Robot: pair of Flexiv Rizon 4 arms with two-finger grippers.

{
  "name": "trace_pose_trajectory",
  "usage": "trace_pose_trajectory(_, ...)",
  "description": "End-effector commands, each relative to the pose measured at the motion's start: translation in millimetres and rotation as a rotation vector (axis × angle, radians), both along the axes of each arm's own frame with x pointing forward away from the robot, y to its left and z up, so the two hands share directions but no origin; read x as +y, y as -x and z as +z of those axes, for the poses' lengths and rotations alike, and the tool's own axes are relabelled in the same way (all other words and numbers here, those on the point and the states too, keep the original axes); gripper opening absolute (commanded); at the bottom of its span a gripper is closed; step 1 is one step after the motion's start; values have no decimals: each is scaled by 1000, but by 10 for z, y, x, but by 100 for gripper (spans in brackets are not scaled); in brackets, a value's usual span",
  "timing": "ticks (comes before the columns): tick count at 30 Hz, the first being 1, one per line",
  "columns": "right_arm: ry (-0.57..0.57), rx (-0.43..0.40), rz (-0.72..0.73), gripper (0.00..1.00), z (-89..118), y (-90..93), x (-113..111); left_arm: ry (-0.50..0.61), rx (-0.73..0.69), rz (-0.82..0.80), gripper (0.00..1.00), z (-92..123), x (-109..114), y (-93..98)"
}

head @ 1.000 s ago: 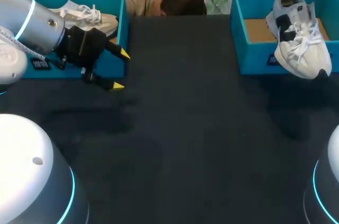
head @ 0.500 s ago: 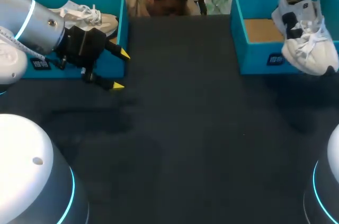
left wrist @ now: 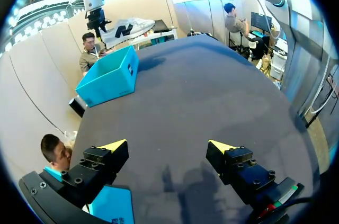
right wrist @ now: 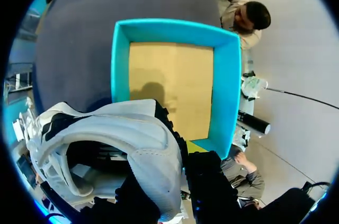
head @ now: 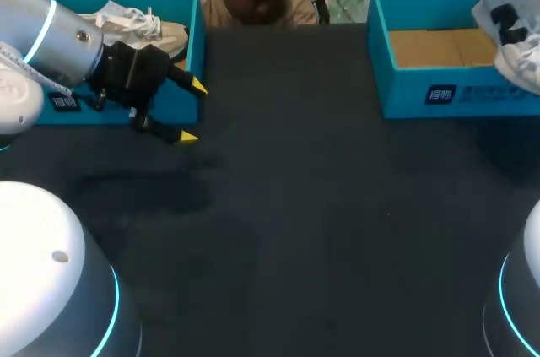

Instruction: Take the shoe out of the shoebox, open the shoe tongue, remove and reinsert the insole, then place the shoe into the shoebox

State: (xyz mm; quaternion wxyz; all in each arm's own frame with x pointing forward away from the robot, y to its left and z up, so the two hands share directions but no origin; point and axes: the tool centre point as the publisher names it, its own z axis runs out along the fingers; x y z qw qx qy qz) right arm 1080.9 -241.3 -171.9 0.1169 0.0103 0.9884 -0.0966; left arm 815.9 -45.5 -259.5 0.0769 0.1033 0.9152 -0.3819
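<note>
Right wrist view: my right pincer (right wrist: 177,181) is clamped on the shoe (right wrist: 132,144), held in the air over the open shoebox (right wrist: 121,65), toe pointing toward me. My left pincer (left wrist: 167,147) gapes empty, well apart across the bench (head: 287,205).

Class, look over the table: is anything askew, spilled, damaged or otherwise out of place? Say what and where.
Nothing is spilled or damaged. One oddity: the white shoe hangs tilted in the right gripper, in the air by the empty right shoebox, not resting in it.
</note>
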Motion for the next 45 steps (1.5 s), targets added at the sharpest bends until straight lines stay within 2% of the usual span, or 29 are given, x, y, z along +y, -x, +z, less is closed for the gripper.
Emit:
trace_pose_trajectory(1,-17,22,-6,0,-62,-139,-265,-2,-2,1,100,3,-2,11)
trace_pose_trajectory(7,9,54,-46,0,-150,-213,-637,-2,-2,1,100,3,-2,11)
trace_pose_trajectory(10,12,62,-61,0,-181,-234,-754,-2,-2,1,100,3,-2,11)
trace_pose_trajectory(15,11,58,-88,0,-221,-229,-815,-2,-2,1,100,3,-2,11)
trace_pose_trajectory(20,5,26,-197,0,-237,-170,-861,-2,-2,1,100,3,-2,11)
trace_pose_trajectory(23,12,13,-296,0,-250,-118,-914,-2,-2,1,100,3,-2,11)
trace_pose_trajectory(29,8,-10,-593,0,-205,4,-1013,-2,-2,1,100,3,-2,11)
trace_pose_trajectory(37,-78,-64,-951,0,-151,119,-1099,-2,-2,1,100,3,-2,11)
trace_pose_trajectory(45,-69,-166,-1362,0,-135,354,-1174,-2,-2,1,100,3,-2,11)
